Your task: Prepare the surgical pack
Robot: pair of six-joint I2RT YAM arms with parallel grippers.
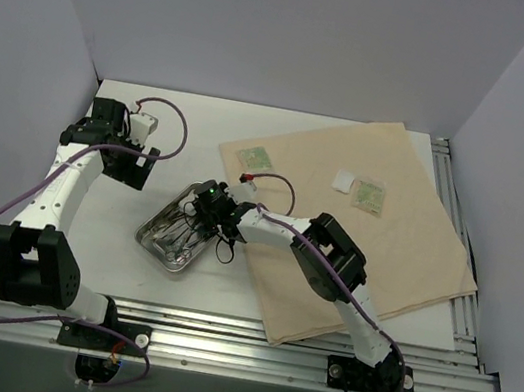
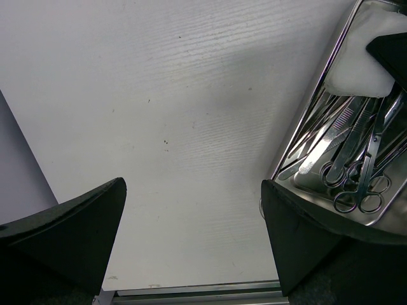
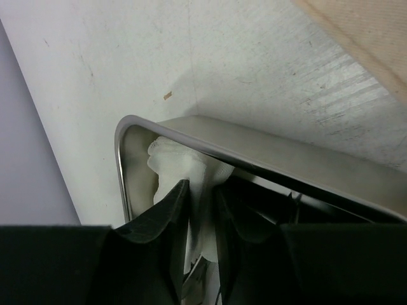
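The shiny steel tray [image 1: 145, 234] lies on the white table left of the tan cloth sheet [image 1: 385, 248]. It holds scissors [image 2: 356, 190] and other metal instruments. My right gripper [image 1: 201, 208] reaches down into the tray's far end. In the right wrist view its fingers [image 3: 202, 185] stand narrowly apart with a white gauze square [image 3: 175, 159] pressed between them, against the tray's corner [image 3: 122, 136]. The same gauze [image 2: 359, 60] shows in the left wrist view. My left gripper [image 1: 134, 174] hovers left of the tray, wide open [image 2: 194, 184] over bare table.
On the cloth lie a green packet [image 1: 254, 157] near its left corner, and another green packet [image 1: 371, 196] beside a white gauze square [image 1: 344, 179] further right. Grey walls close in the table. Aluminium rails [image 1: 235, 349] run along the near edge.
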